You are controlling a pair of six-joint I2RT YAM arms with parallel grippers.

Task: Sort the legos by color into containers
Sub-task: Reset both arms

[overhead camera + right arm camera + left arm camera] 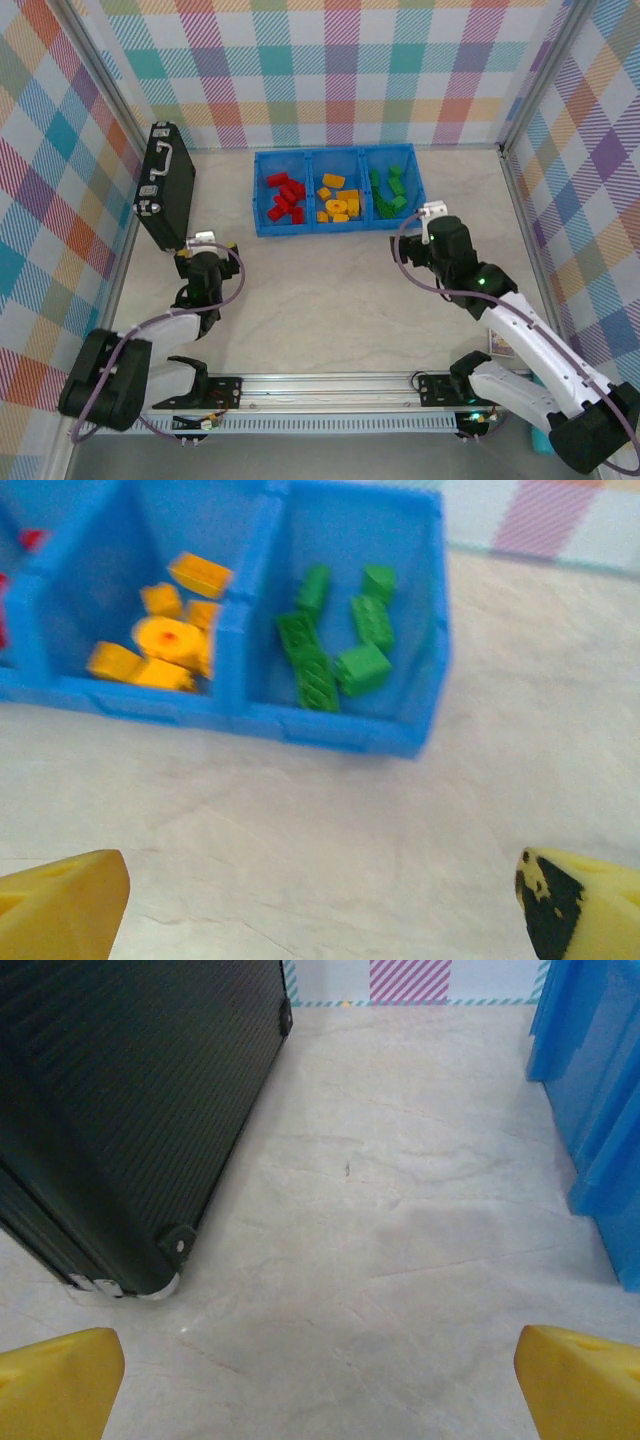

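Legos (338, 198) lie sorted in the three compartments of one blue bin (330, 229) at the far middle of the table (330, 300). The red bricks (285, 196) are in the left compartment, the yellow-orange bricks (340, 204) in the middle one and the green bricks (388, 190) in the right one. The right wrist view shows six green ones, small and studded, some flat and some tilted against each other. It also shows about six yellow-orange ones, one of them round. The reds number roughly seven from above, but they are too bunched to count surely.

The right gripper (432, 212) hovers just in front of the bin's right end, its yellow fingertips (60, 905) spread wide with nothing between them. The left gripper (208, 242) sits near the lower corner of a black case (165, 190) standing on edge at the table's left. It too is spread wide and holds nothing.
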